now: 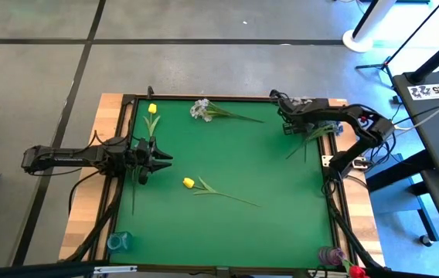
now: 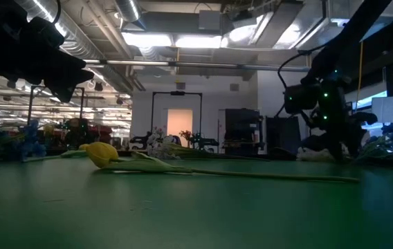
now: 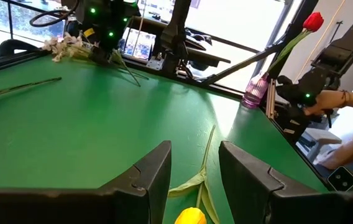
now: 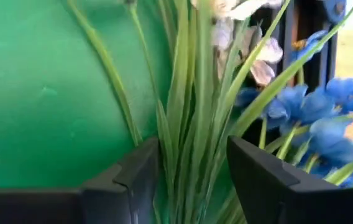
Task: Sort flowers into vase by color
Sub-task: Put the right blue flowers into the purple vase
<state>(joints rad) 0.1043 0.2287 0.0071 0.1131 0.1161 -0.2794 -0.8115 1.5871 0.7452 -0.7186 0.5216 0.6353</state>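
- The right gripper (image 4: 192,171) is down at the far right corner of the green table (image 1: 266,170), its fingers (image 4: 127,174) spread with a bunch of green stems (image 4: 186,124) standing in the gap between them; I cannot tell whether the fingers touch the stems.
- Just past those fingers lie blue blossoms (image 4: 316,106) and a few pale white blossoms (image 4: 260,62).
- In the overhead view the same bunch (image 1: 312,135) lies under the right gripper (image 1: 289,123), its stems trailing toward the table's middle.
- The left gripper (image 3: 194,180) hovers over the table's left side, fingers (image 3: 155,171) spread and holding nothing.
- A yellow tulip (image 3: 191,216) lies just ahead of it, stem running away across the mat; from above, this tulip (image 1: 188,182) sits near the middle.
- A second yellow tulip (image 1: 152,109) lies near the far left corner.
- A pale spray (image 1: 201,109) lies by the far edge, between the two arms.
- A red tulip (image 3: 313,21) stands in a pinkish vase (image 3: 254,93) at the near right corner.
- A clear bluish vase (image 1: 117,242) sits at the near left corner.
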